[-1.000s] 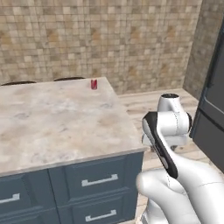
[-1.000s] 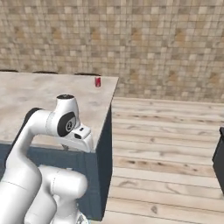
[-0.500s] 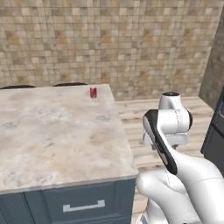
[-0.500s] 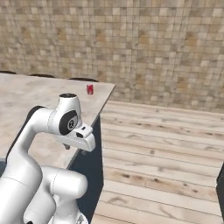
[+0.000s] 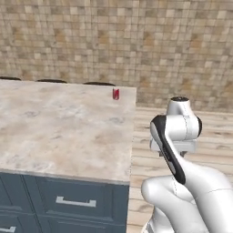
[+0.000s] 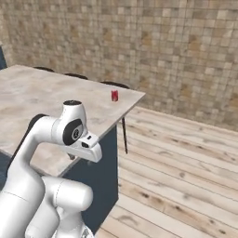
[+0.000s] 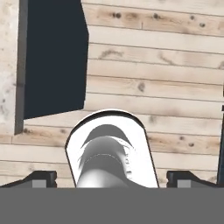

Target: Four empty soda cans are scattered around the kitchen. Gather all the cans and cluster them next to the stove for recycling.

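Standing upright near the far right corner of the marble worktop (image 5: 59,132), the red can (image 5: 116,93) sits well apart from your tool (image 7: 111,178), which is folded in close to the robot and points down at the wooden floor (image 7: 166,87) beside the worktop's dark side. Its fingertips (image 7: 41,178) stand wide apart with nothing between them. You see the can as a tiny red cylinder with a paler top.

1. A marble-topped island counter (image 5: 59,127) on dark blue drawers stands on a wooden plank floor (image 6: 186,162).
2. One small red can (image 5: 116,93) stands upright near the counter's far corner; its label is too small to read.
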Robot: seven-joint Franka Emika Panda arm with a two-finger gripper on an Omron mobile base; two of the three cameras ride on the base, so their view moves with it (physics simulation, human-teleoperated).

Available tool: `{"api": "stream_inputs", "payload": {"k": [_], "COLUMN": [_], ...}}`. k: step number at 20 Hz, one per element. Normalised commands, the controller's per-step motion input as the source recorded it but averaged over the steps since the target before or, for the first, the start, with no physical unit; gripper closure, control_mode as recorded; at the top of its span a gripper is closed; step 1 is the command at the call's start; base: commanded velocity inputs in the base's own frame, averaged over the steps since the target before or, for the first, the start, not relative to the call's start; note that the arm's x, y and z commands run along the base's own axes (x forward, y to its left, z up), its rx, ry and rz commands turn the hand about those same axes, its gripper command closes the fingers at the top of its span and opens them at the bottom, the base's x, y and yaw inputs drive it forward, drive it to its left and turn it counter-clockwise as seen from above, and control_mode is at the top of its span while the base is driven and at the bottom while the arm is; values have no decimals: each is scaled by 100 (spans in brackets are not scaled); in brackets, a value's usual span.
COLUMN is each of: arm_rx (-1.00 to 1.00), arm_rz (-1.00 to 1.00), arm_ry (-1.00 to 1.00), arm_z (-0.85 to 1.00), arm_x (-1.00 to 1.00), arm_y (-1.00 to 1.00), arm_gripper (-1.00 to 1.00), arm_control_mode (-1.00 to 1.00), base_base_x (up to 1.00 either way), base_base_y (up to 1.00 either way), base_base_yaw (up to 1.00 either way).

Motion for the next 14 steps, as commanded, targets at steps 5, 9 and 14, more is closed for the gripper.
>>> {"api": "stream_inputs", "payload": {"k": [5, 9, 14], "arm_rx": [0, 0, 0], "arm_rz": [0, 0, 0], "arm_ry": [0, 0, 0], "arm_z": [0, 0, 0], "arm_x": [0, 0, 0], "arm_y": [0, 0, 0], "arm_gripper": [-100, -100, -100], "arm_control_mode": [100, 100, 100], "base_base_x": [3, -36, -31], "base_base_y": [-83, -99, -65], "base_base_yaw": [47, 37, 45]}}
